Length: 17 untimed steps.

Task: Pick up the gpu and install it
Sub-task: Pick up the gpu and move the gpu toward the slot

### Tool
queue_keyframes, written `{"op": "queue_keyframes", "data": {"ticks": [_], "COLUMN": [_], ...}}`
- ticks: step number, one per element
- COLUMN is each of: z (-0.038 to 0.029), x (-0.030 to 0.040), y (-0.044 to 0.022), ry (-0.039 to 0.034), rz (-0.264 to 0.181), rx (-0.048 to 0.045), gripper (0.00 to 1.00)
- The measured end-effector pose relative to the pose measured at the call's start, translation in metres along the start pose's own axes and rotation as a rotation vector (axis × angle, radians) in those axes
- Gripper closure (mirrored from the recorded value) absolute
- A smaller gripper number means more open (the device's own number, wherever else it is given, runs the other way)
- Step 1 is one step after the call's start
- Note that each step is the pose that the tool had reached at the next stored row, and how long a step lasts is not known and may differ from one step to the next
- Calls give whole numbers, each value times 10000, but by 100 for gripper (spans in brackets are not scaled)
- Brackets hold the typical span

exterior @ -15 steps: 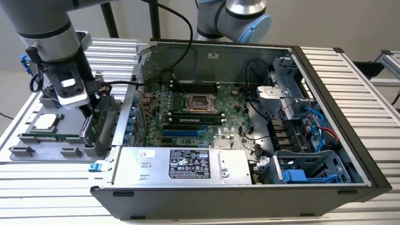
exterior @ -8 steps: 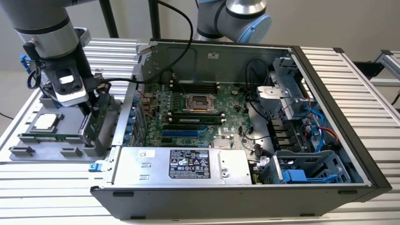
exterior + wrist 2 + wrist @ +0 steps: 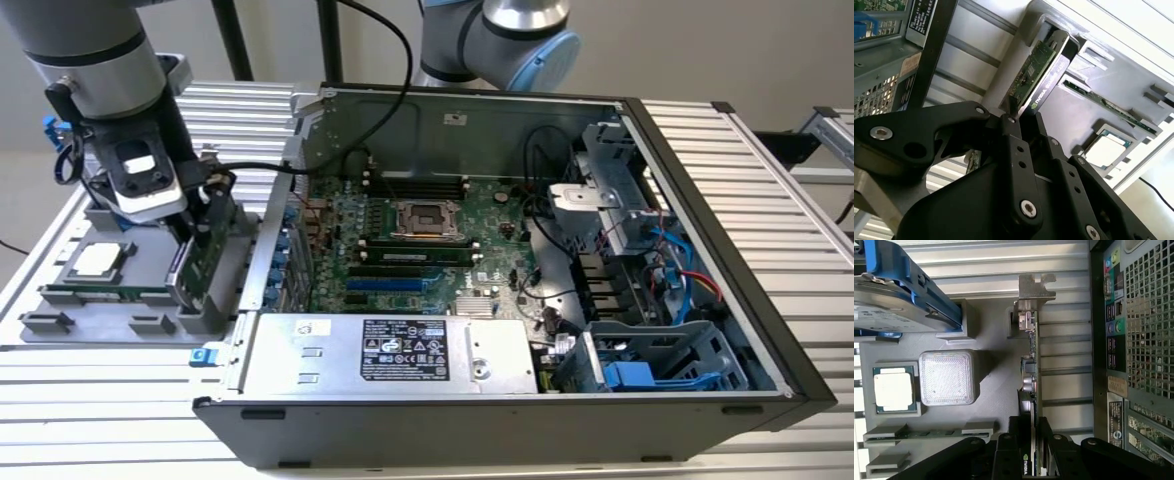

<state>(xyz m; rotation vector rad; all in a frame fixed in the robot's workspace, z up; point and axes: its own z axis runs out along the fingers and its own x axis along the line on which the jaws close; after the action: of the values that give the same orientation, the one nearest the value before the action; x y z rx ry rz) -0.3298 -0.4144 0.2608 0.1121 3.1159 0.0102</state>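
Exterior view, gpu (image 3: 194, 268): green board standing on edge in a slot of the grey holder (image 3: 94, 322), just beside the open computer case (image 3: 467, 430), at the exterior view's left
Exterior view, gripper (image 3: 203, 210): directly above the card, at its upper edge
Second wrist view, gpu (image 3: 1038, 67): green face and black shroud back to back, near end running in between the jaws
First wrist view, gpu (image 3: 1033, 360): edge-on and thin, silver bracket at the far end
First wrist view, gripper (image 3: 1034, 432): jaws narrow, one on each face, clamping the card in its slot

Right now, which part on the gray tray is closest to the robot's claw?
The gpu, the card standing on edge at the gripper; the processor and memory stick sit farther off.
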Motion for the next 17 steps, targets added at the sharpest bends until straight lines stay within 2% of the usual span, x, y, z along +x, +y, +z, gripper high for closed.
{"op": "queue_keyframes", "data": {"ticks": [9, 17], "z": [-17, -59], "x": [0, -1], "y": [0, 0], "ry": [2, -1], "rz": [0, -2], "rx": [2, -1], "gripper": [100, 100]}}
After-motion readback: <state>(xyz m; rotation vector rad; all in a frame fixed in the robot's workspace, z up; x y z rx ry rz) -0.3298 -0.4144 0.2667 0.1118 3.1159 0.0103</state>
